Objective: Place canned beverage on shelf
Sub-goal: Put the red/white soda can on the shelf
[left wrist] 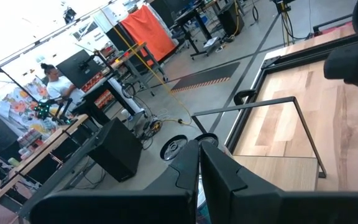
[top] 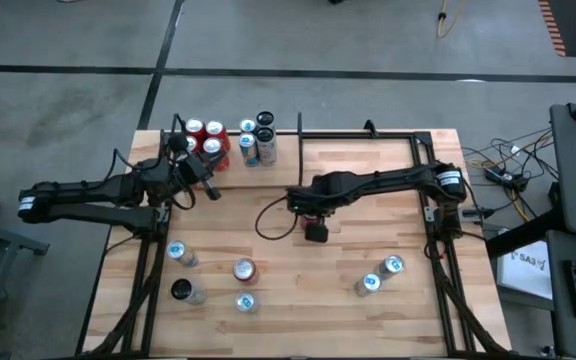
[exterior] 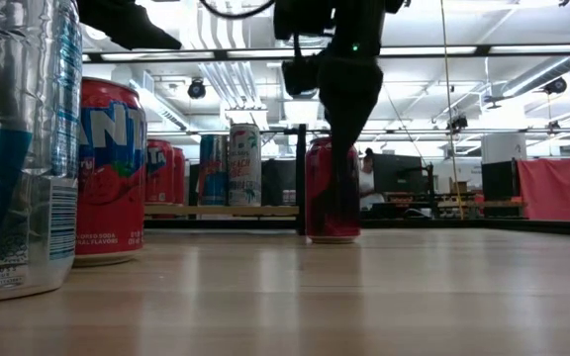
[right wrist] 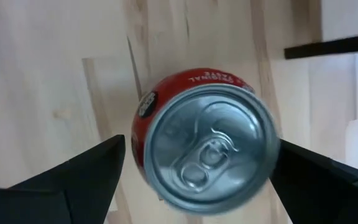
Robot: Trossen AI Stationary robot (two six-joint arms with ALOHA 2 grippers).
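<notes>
A red canned beverage (right wrist: 207,146) stands upright on the wooden table near its middle, also seen in the low view (exterior: 332,198). My right gripper (right wrist: 201,158) points steeply down over it, open, one finger on either side of the can's top. Whether they touch the can, I cannot tell. In the high view this gripper (top: 308,208) hides most of the can. The shelf (top: 286,150) at the far left holds several upright cans (top: 230,142) on its plank floor. My left gripper (left wrist: 199,171) is shut and empty, level, just in front of the shelf (top: 208,188).
Several more cans stand near the table's front: a red one (top: 245,268), silver-blue ones (top: 178,252) (top: 246,302), a dark-topped one (top: 183,290), and two at the right (top: 380,274). A wider frame bay (top: 358,135) adjoins the shelf. A cable (top: 268,220) loops under the right arm.
</notes>
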